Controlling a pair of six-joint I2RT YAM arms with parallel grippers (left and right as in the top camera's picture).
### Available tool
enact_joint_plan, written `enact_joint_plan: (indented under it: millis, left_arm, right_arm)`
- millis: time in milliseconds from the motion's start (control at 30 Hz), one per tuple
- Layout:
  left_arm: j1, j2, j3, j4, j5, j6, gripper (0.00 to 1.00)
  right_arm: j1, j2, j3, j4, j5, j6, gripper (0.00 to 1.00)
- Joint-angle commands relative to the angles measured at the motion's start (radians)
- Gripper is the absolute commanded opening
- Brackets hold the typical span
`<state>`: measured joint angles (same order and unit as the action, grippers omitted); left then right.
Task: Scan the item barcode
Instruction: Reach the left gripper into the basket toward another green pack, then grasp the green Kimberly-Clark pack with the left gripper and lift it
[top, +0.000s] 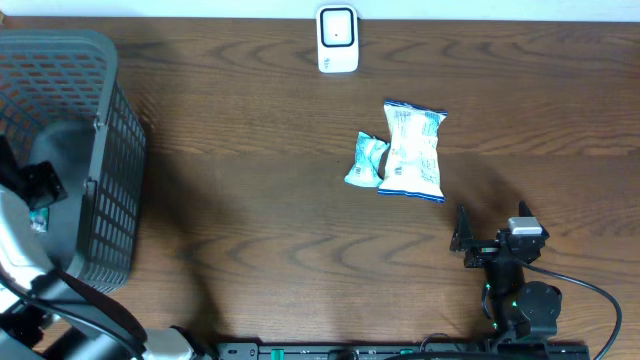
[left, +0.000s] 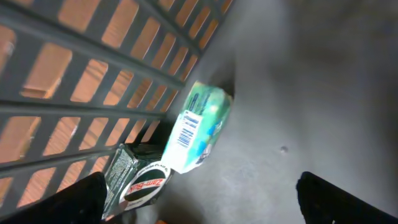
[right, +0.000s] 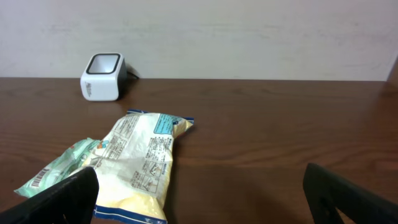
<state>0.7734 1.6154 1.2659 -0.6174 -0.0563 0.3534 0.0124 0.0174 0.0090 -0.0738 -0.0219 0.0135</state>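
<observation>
The brown wood-grain table (top: 250, 200) is broadest. Next is a grey plastic lattice basket (top: 110, 170), well off to the left of the scanner (top: 337, 40), a small white rounded box at the far edge. Nearer the robot than the scanner lies a crinkly cream bag (top: 412, 150) touching a smaller green wrapper (top: 365, 160). Inside the basket, a glossy green packet (left: 199, 127) with a white barcode label leans beside a dark box (left: 121, 171). The left gripper (left: 205, 199) hangs down in the basket over that packet, fingers wide apart. The right gripper (right: 199, 193) is held well above the table, facing the scanner across the bags, fingers spread and empty.
</observation>
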Motion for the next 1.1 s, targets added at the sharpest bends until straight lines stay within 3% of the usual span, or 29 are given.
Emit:
enact_joint_plan:
  millis: [0, 200, 700, 833, 967, 1067]
  left_arm:
    - [0.016, 0.043, -0.008, 0.018, 0.081, 0.030, 0.95]
    - [0.013, 0.116, -0.008, 0.031, 0.118, 0.145, 0.94]
    - [0.061, 0.199, -0.009, 0.130, 0.084, 0.200, 0.84]
    - [0.062, 0.229, -0.010, 0.128, 0.102, 0.199, 0.75]
    - [0.062, 0.261, -0.012, 0.126, 0.102, 0.158, 0.50]
    - [0.062, 0.272, -0.013, 0.123, 0.128, 0.143, 0.45]
  right_arm:
    - [-0.013, -0.003, -0.003, -0.002, 0.002, -0.007, 0.99]
    - [-0.013, -0.003, -0.003, -0.002, 0.002, -0.007, 0.99]
    - [-0.013, -0.003, -0.003, -0.002, 0.002, -0.007, 0.99]
    - [-0.013, -0.003, -0.003, -0.002, 0.001, -0.007, 0.99]
    - [-0.013, -0.003, -0.003, -0.002, 0.002, -0.007, 0.99]
    - [-0.013, -0.003, -0.003, -0.002, 0.002, -0.007, 0.99]
